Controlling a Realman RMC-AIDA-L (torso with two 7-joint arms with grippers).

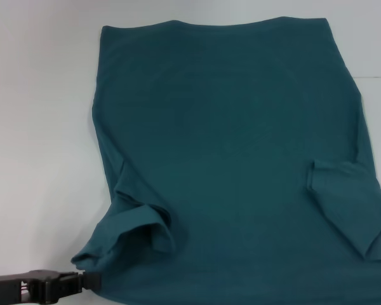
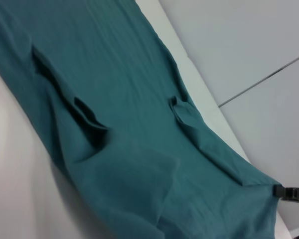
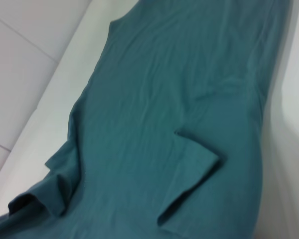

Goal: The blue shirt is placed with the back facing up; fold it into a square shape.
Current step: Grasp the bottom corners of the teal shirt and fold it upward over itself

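Low, left tool [image 1: 92, 280] by blue shirt [image 1: 228, 159] sleeve edge.

The blue shirt [image 1: 235, 159] lies spread on the white worktop [image 1: 32, 127] with its near end held up by both grippers, plain dark teal side up, hem at the far end. Both short sleeves are folded in over the body, the left one rumpled and puckered, the right one lying flatter.

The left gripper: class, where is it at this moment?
In the head view the left gripper sits at the bottom left, on the robot's left, right at the edge of the blue shirt by its near left sleeve.
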